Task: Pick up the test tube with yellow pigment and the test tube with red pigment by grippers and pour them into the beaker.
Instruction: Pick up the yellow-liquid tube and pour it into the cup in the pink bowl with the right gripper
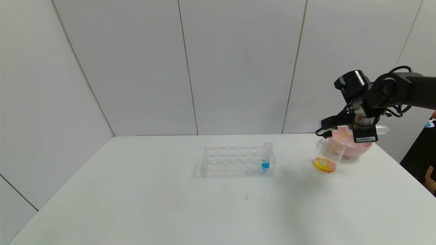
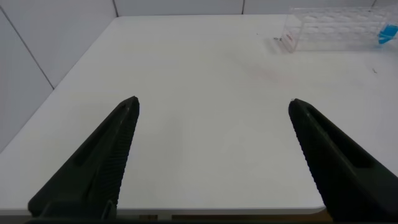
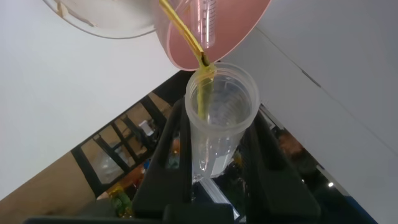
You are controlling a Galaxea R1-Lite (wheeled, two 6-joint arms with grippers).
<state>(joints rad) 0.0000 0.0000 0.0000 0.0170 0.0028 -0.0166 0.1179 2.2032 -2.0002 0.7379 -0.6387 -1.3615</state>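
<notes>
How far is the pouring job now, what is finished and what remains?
Done: the beaker already holds orange-red liquid, so one tube seems poured; that tube lies in the pink bowl. In hand: the right gripper, shut on the yellow tube, tips it and a yellow stream falls into the beaker. Left: finish this pour. The left gripper waits open over the table.

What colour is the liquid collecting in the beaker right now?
Orange-yellow, pooled at the bottom of the beaker; the head view shows it best.
</notes>
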